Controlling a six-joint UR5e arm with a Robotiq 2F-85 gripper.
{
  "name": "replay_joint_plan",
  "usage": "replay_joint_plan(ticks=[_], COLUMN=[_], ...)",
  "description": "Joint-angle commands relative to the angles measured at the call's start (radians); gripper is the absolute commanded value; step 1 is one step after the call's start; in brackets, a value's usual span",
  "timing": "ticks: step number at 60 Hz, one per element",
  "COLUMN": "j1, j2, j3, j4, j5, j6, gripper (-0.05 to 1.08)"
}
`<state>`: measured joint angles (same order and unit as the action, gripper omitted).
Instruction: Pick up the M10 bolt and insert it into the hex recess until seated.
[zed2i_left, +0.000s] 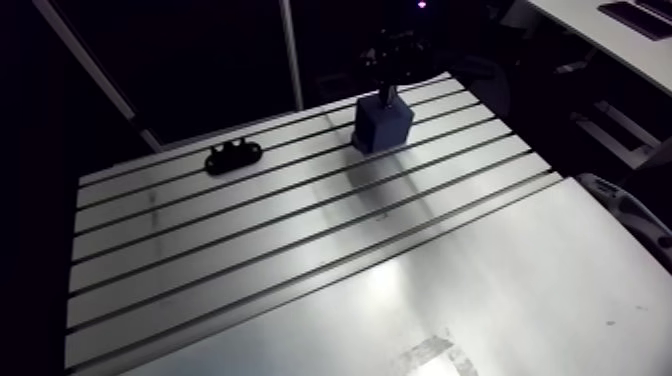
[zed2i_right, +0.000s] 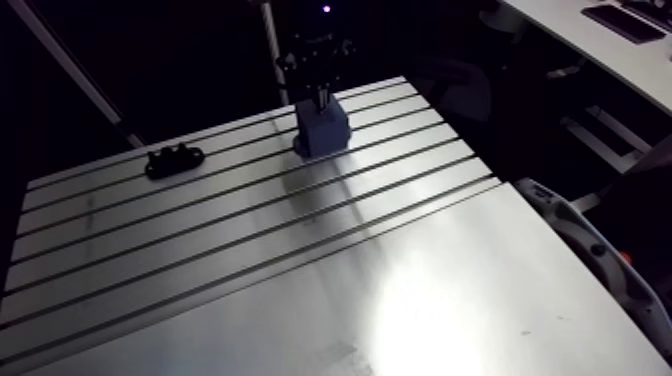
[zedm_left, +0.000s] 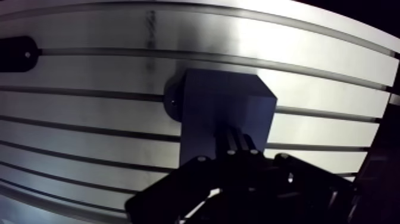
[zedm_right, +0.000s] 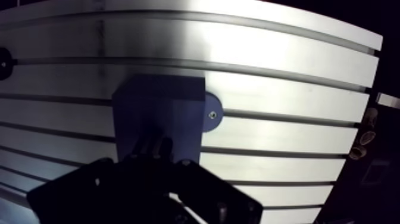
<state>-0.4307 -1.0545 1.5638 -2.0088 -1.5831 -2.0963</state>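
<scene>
The tool (zedm_left: 238, 142) hangs directly over the block (zedm_left: 220, 104), towards the far side of the counter (zed2i_left: 300, 260). I cannot tell its state, because it reads as one dark mass against the block.

A pale sliver between tool and block top is probably the bolt (zed2i_right: 320, 97), but I cannot confirm this. The recess is hidden under the tool.

Handling, as I judge it:
- The bolt should be dense, rigid and not fragile. The threads give grip and the plain steel is slick.
- Hold it across the shank, leaving the hex head free.

Materials:
- The block is matte blue and square-edged, with a round foot (zedm_right: 212, 114) carrying a screw.
- The counter is brushed aluminium with parallel slots.
- A black lobed fixture (zed2i_left: 233, 156) sits well apart.
</scene>
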Motion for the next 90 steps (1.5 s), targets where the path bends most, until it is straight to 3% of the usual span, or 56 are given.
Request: replay_joint_plan(ticks=[1, 90], j1=[-0.001, -0.001], j2=[0.000, 0.000], j3=[0.002, 0.012], j4=[0.000, 0.000], j5=[-0.001, -0.004], j6=[0.000, -0.020], gripper=[1.07, 1.07])
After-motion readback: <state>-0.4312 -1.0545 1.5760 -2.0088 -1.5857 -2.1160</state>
